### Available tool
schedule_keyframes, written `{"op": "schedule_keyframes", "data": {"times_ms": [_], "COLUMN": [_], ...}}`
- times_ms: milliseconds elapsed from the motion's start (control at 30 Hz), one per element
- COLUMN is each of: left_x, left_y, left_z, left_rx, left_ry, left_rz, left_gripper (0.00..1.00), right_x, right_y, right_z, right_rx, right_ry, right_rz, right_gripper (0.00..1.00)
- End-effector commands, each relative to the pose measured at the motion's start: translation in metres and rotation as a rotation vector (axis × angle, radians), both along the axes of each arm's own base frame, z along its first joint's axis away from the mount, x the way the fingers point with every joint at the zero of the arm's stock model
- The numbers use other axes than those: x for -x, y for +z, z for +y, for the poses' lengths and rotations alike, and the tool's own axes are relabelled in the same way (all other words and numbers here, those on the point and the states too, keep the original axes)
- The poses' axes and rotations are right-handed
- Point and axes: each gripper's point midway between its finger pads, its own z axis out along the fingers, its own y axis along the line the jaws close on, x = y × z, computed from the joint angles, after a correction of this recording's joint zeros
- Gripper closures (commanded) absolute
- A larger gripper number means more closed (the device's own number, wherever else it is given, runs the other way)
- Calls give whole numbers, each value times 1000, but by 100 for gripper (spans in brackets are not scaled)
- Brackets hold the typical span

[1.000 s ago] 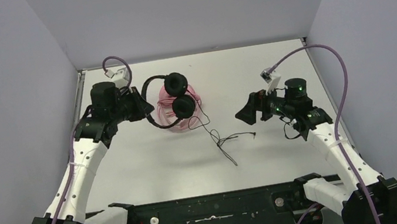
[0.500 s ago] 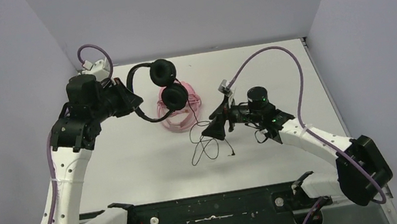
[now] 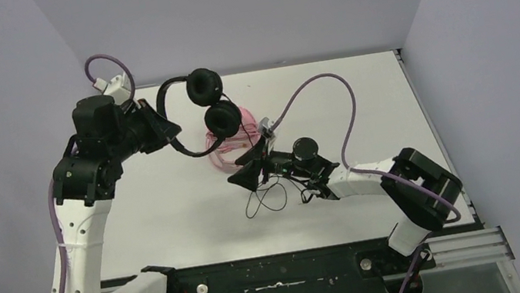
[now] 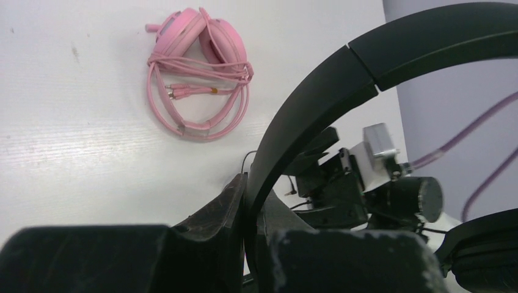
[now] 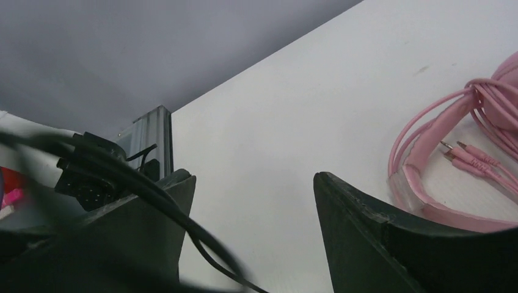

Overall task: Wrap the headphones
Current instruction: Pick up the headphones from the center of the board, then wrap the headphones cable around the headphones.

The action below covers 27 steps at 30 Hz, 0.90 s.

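Note:
My left gripper is shut on the headband of the black headphones and holds them up over the back left of the table. Their ear cups hang one below the other. In the left wrist view the band rises from between the jaws of the left gripper. The thin black cable drops to loose loops on the table. The pink headphones, with their cable wound round them, lie flat behind. My right gripper is open well above the table, over the loops. The black cable crosses the left finger of the right gripper.
Purple cables arc above both wrists, the right one high over the table's middle. Grey walls close in the table on three sides. An aluminium rail runs along the table edge. The pink headphones lie just past my right finger.
The left arm has raised the black headphones higher and further left. The right arm has swung left to the cable loops near the pink headphones, and its jaws have begun to narrow.

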Motion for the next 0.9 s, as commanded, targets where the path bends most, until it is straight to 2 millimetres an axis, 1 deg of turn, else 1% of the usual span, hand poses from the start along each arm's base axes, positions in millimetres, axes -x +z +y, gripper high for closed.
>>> {"op": "schedule_keyframes", "data": {"times_ms": [0, 33, 100, 200, 233, 267, 300, 367, 400, 467, 533, 600, 667, 700, 733, 767, 867], "left_x": [3, 2, 1, 0, -1, -1, -1, -2, -2, 1, 4, 6, 6, 5, 2, 1, 0], "left_y": [68, 73, 82, 93, 96, 100, 104, 116, 124, 138, 151, 156, 157, 157, 156, 155, 149], "left_z": [11, 11, 10, 7, 7, 8, 11, 20, 24, 31, 38, 43, 44, 47, 49, 46, 31], "left_rx": [85, 102, 137, 182, 189, 189, 184, 170, 166, 158, 147, 140, 141, 141, 141, 139, 135], "left_ry": [78, 87, 91, 88, 87, 89, 97, 123, 124, 128, 134, 138, 133, 137, 137, 115, -10], "left_rz": [-169, -176, -191, -211, -217, -224, -234, -260, -279, -316, -354, -370, -371, -370, -371, -371, -366], "left_gripper": [100, 100, 100, 100, 100, 100, 100, 100, 100, 100, 100, 100, 100, 100, 100, 100, 100], "right_x": [-12, -14, -14, -20, -21, -25, -32, -41, -47, -52, -52, -47, -40, -38, -36, -34, -36], "right_y": [30, 28, 30, 36, 36, 33, 26, 9, -2, -30, -60, -74, -75, -71, -63, -57, -31], "right_z": [-8, -8, -2, 0, -2, -7, -14, -36, -52, -80, -110, -133, -151, -158, -163, -170, -188], "right_rx": [-214, -218, -227, -242, -245, -239, -219, -181, -155, -65, 59, 176, 282, 306, 319, 347, 402], "right_ry": [-89, -91, -65, -53, -54, -71, -104, -156, -194, -259, -334, -390, -439, -454, -464, -472, -531], "right_rz": [-54, -44, -35, -24, -14, 5, 45, 121, 151, 230, 301, 308, 283, 266, 238, 217, 153], "right_gripper": [31, 38, 47, 76, 85, 96, 100, 100, 100, 100, 100, 100, 100, 100, 100, 100, 100]}}
